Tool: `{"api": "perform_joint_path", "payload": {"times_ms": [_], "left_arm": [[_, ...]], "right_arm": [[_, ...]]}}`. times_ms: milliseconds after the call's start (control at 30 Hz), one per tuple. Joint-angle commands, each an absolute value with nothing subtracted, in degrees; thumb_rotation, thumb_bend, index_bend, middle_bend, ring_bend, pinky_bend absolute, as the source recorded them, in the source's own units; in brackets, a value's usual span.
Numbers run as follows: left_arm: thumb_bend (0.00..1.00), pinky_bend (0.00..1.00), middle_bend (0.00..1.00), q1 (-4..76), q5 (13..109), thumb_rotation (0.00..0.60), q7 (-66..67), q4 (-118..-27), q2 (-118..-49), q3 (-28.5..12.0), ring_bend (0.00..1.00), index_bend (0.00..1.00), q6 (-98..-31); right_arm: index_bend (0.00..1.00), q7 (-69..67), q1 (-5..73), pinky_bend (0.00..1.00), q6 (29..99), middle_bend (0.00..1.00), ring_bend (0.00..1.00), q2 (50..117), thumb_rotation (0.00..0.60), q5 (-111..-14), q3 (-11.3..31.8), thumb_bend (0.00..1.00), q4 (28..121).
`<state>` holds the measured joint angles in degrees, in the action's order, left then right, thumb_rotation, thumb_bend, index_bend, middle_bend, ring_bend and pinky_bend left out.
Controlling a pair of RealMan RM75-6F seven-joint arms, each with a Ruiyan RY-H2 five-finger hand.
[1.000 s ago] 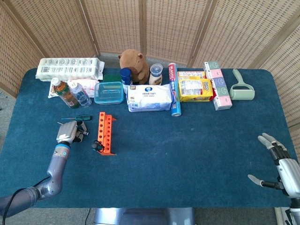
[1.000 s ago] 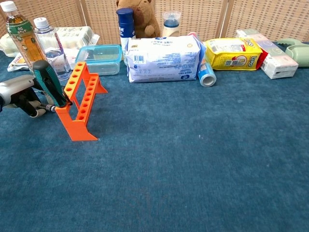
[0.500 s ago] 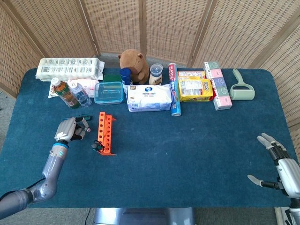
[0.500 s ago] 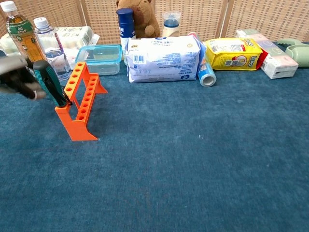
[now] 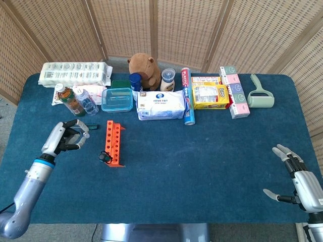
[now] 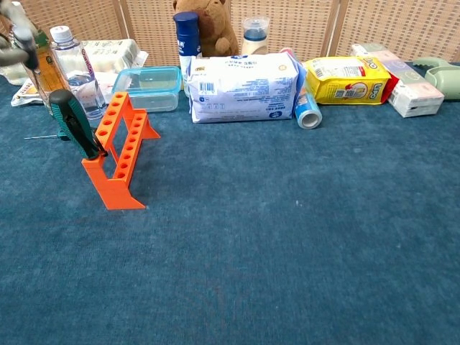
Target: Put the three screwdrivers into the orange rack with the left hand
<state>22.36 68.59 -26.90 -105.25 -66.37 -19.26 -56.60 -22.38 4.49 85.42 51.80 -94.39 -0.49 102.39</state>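
The left hand (image 5: 64, 137) hovers left of the rack (image 5: 113, 143) with its fingers (image 5: 75, 136) closed around a screwdriver. The right hand (image 5: 298, 177) hovers open at the far right of the tabletop (image 5: 202, 166). One screwdriver (image 6: 75, 126) stands tilted in the rack's near end. A second screwdriver (image 5: 87, 125) lies flat on the tabletop beside the left hand, near the bottles (image 5: 75, 100). The third is in the left hand. So one seems placed, two left.

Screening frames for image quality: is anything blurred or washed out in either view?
Head view: evenly lit, sharp, no glare; the left hand is crisp. Chest view: the left hand is motion-smeared at the top-left corner, while the orange plastic rack stays sharp.
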Motion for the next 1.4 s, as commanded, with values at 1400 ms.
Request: {"api": "perform_joint_path", "payload": {"times_ms": [1400], "left_arm": [[0.48,1.00,0.97,37.1,102.7,0.600,-107.7,-88.0,-59.2,-1.8,1.00,0.61,-55.0]], "right_arm": [[0.07,-19.8,5.2,0.00,84.1,0.03,0.00,52.6,0.600,-94.1,-0.8,0.02,102.9]]}}
